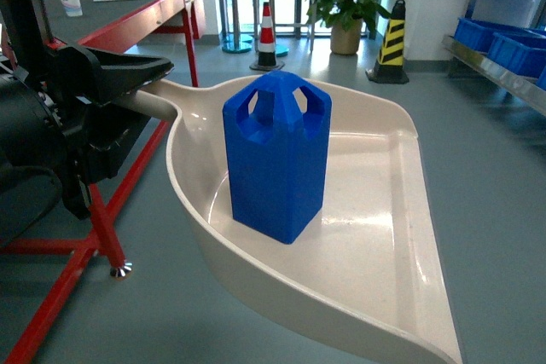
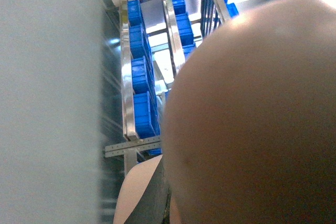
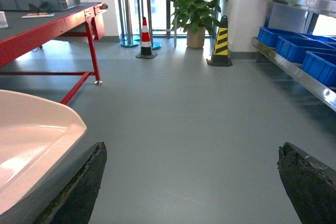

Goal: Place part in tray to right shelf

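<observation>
Head view: blue part (image 1: 277, 155) upright in cream tray (image 1: 401, 236), left claw (image 1: 115, 74) clamped on tray's handle, red table (image 1: 128, 23) behind, left wrist view: tray underside fills frame, shelf (image 2: 126, 77) with blue crates (image 2: 142, 98) beyond, right wrist view: right claw (image 3: 191, 182) spread wide, holding nothing, over grey floor, tray edge at left, shelf at right.

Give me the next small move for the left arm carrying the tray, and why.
Probably keep the tray level and carry it right toward the right shelf, slowly. The left gripper holds the tray by its handle; the part stands upright and loose in the tray, tall enough to tip. The shelf is off at the right edge, across open floor. The right gripper hangs open, empty.
</observation>
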`<state>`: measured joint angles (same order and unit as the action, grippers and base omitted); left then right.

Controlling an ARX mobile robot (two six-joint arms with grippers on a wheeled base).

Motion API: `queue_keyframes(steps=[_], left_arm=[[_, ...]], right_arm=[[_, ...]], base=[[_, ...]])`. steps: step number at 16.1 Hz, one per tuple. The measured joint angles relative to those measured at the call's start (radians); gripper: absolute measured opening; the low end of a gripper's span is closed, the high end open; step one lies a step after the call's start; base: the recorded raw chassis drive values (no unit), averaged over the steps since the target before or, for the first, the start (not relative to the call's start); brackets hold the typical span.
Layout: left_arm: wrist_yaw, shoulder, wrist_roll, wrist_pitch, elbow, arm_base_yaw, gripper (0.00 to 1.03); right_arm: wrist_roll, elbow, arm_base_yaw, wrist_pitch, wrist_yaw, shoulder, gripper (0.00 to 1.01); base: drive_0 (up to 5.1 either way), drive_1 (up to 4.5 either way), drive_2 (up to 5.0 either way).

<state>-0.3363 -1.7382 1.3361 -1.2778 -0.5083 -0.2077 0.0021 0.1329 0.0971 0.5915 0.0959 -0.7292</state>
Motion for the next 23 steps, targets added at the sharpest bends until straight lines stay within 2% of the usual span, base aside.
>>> queue_keyframes(steps=[10,23], left_arm=[[0.005,0.000,0.000,0.000,0.000,0.002,0.16],[0.004,0.000,0.000,-0.002,-0.005,0.001,0.16]], right_arm=[[0.000,0.000,0.001,-0.001,-0.001,0.002,0.98],[0.000,0.000,0.000,0.000,0.000,0.000,0.98]], base=[[-0.3,3.94,-4.6],[-1.7,-1.67,-1.7]])
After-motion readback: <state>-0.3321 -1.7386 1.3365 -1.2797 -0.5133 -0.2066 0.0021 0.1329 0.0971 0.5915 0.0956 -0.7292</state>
